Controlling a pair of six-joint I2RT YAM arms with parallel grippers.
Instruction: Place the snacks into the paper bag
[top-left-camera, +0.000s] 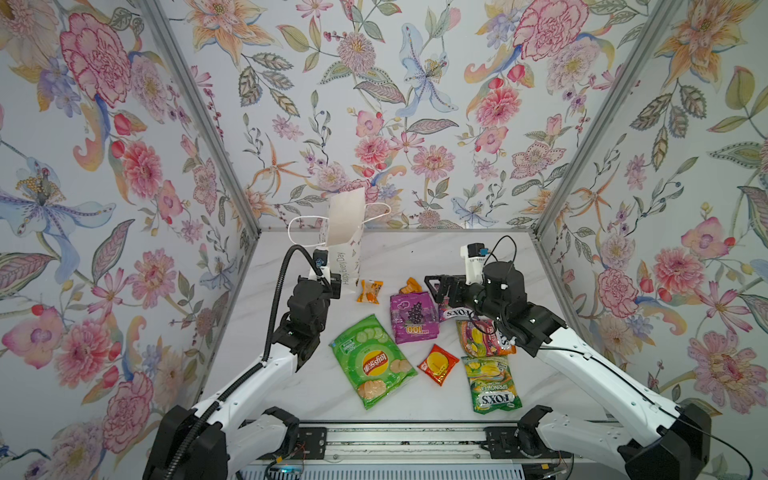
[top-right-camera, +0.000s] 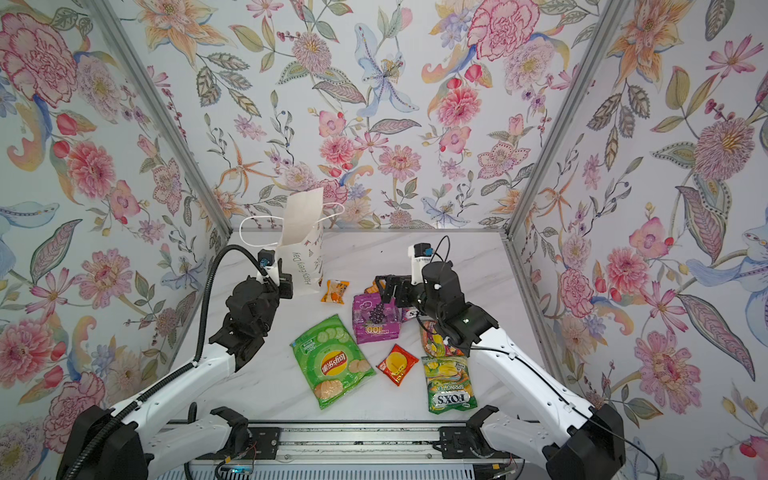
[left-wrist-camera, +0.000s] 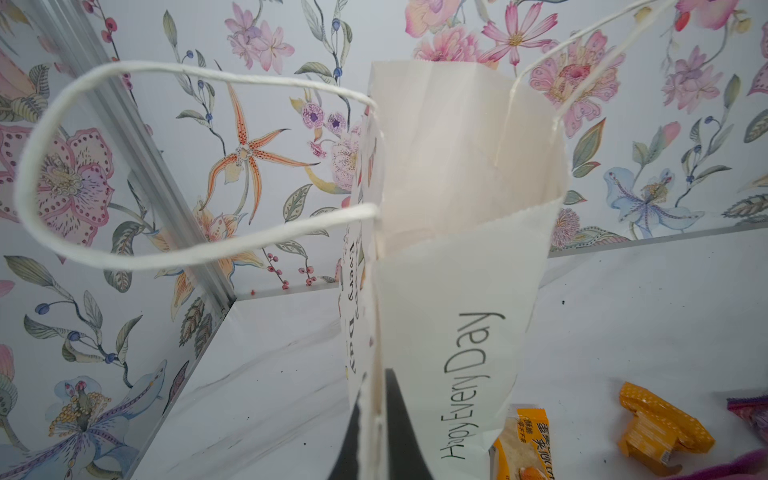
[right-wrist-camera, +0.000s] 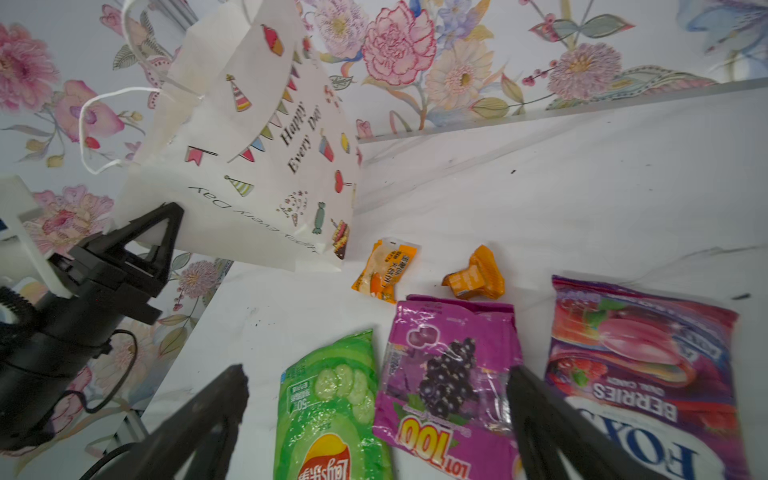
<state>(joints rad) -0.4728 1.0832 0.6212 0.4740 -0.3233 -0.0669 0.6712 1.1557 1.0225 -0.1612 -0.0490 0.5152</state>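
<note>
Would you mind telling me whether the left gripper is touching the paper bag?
Touching. In the left wrist view the left gripper pinches the paper bag by its edge.

Left fingers shut — right fingers wide apart

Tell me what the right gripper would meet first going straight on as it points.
Probably the glossy purple grape pack lying flat: the open right gripper frames it in the right wrist view. The tilt is hard to judge, so it might pass above.
</note>
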